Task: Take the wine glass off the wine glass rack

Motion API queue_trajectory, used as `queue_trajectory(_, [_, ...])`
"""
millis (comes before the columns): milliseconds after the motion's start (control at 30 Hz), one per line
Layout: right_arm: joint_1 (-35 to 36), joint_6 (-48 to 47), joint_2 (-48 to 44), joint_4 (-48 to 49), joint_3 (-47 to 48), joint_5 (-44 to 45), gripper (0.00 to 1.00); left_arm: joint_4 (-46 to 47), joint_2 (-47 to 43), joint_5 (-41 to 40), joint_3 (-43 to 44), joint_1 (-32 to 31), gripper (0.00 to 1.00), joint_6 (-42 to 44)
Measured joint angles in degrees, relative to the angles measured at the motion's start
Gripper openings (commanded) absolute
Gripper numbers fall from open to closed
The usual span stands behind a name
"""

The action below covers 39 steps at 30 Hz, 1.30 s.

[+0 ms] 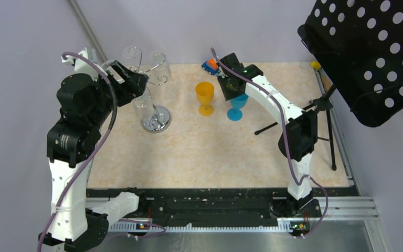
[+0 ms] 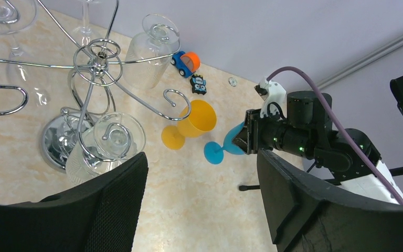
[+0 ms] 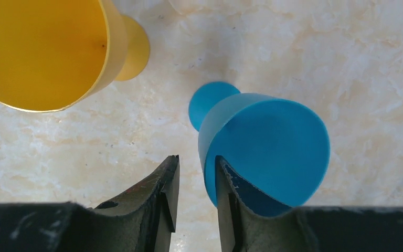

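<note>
Wine glass [image 2: 105, 144] hangs bowl-down from a hook of the wine glass rack [image 2: 98, 58], at the far left of the bench [image 1: 215, 152]. Left pincer [image 2: 202, 157] is spread wide just beside it. Right pincer [image 3: 195, 159], narrowly parted, straddles the rim of a blue goblet [image 3: 273, 142], 1 finger inside the bowl, near a yellow goblet [image 3: 42, 47].

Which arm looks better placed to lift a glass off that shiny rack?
Left. The left gripper, open, hovers beside the wine glass rack, with a hanging clear glass just ahead of it. The right gripper is across the table, straddling the blue goblet rim.
</note>
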Motion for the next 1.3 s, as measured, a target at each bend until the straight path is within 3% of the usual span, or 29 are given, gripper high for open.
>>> queue_trajectory(167, [0.0, 0.4, 0.0, -0.4, 3.3, -0.8, 0.42, -0.5, 0.0, -0.3, 0.0, 0.0, 0.80, 0.0])
queue_trajectory(467, [0.0, 4.9, -3.9, 0.2, 4.5, -6.2, 0.48, -5.3, -3.6, -4.5, -2.2, 0.1, 0.80, -1.3])
queue_trajectory(600, [0.0, 7.5, -10.0, 3.6, 0.9, -8.8, 0.57, -6.9, -5.7, -6.9, -4.5, 0.3, 0.71, -2.7])
queue_trajectory(767, [0.3, 14.7, -22.1, 15.0, -11.3, -17.0, 0.62, -7.2, -5.4, -7.7, -5.7, 0.7, 0.64, -5.0])
queue_trajectory(933, [1.5, 27.1, -32.0, 32.7, -25.4, -26.8, 0.62, -7.2, -3.1, -8.0, -5.8, 2.6, 0.54, -6.1])
queue_trajectory(1100, [4.2, 41.7, -32.5, 50.1, -31.4, -33.5, 0.62, -6.7, -0.3, -5.4, -6.4, 5.7, 0.58, -5.4])
queue_trajectory(1300, [9.0, 56.3, -29.7, 60.7, -32.5, -34.1, 0.62, -4.7, 1.4, -2.2, -8.9, 8.2, 0.58, -3.7])
